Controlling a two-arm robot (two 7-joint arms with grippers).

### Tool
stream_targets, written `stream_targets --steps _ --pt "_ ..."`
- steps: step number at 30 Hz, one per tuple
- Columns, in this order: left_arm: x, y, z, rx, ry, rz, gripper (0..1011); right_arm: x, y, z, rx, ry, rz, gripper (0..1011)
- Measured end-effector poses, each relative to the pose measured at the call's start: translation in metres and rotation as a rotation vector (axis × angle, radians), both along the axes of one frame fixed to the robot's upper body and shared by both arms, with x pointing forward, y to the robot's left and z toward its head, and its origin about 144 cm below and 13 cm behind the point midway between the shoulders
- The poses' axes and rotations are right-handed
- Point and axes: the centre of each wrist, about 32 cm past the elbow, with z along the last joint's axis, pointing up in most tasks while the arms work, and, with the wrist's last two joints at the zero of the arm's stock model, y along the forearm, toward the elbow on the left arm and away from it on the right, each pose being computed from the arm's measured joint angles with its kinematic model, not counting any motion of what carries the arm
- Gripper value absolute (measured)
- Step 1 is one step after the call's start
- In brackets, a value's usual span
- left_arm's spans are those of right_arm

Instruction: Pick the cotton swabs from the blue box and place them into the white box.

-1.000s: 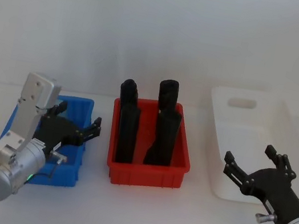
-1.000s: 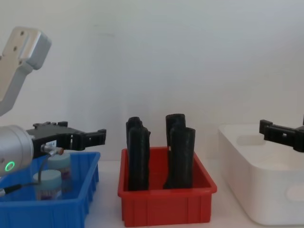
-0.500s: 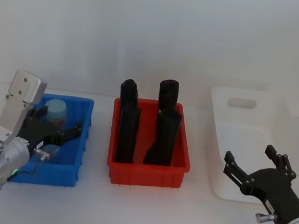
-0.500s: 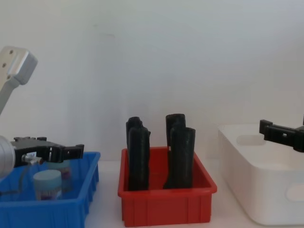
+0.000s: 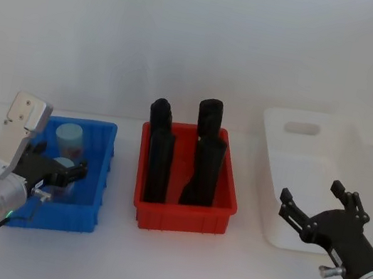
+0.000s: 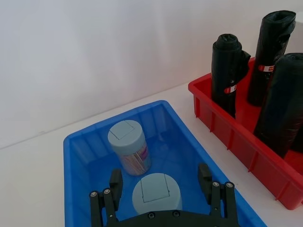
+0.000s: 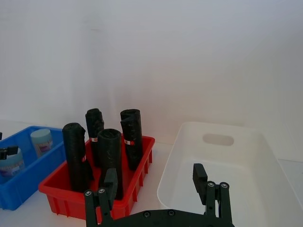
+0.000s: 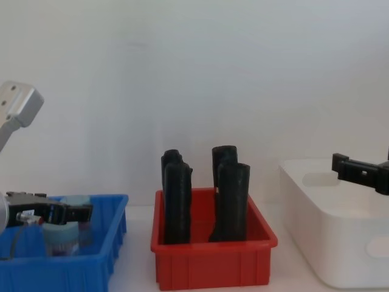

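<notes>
Left wrist view: the left gripper (image 6: 159, 176) is seen spread wide inside the blue box (image 6: 78, 156), one finger on either side of the nearer tub of cotton swabs (image 6: 156, 195). A second tub (image 6: 128, 144) stands just behind it. No contact is judged as yet. The fingers should be lowered past the lid onto the tub body, kept centred so the rear tub is not knocked, then closed. The right gripper (image 5: 311, 192) is held open near the white box (image 5: 333, 126).
</notes>
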Motion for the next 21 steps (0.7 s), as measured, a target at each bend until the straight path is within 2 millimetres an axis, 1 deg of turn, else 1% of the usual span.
stream_targets --steps 21 --pt "0.011 0.010 -0.008 -0.003 0.053 0.012 1004 0.000 0.000 0.000 0.000 0.000 0.000 1002"
